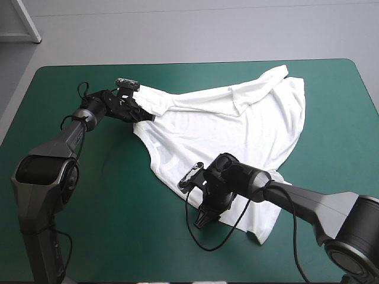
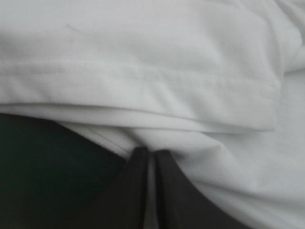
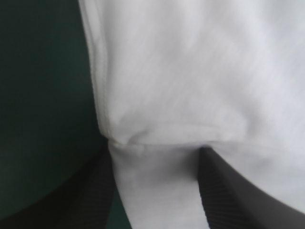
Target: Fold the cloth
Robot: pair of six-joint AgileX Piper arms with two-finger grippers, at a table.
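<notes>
On the table (image 1: pixel 71 225), from its middle toward its right edge, lies the shirt (image 1: pixel 237 130). It is white and spread mostly flat, not yet folded into a bundle. Shallow wrinkles run across it. Its widest part is toward the table's far right corner, where the cloth is bunched and a band of it is turned back over the rest. From there a long strip runs along the far side toward the table's left. A narrow tongue of cloth reaches toward the table's near edge.

The left gripper (image 1: pixel 148 114) is at the end of that strip, on the side of the shirt nearest the table's left edge. In its wrist view the left gripper (image 2: pixel 151 151) has its fingers pressed almost together, pinching a thin sliver of the shirt (image 2: pixel 152 57). Ahead of them lies a doubled layer with a stitched hem, and the teal-green table (image 2: pixel 47 167) shows beside them.

The right gripper (image 1: pixel 208 207) is at the shirt's side toward the table's near edge. In its wrist view the right gripper (image 3: pixel 155 150) has its fingers spread wide. The shirt (image 3: pixel 200 71) lies slack between them, puckered at a hemmed edge, with bare table (image 3: pixel 43 95) beside that edge.
</notes>
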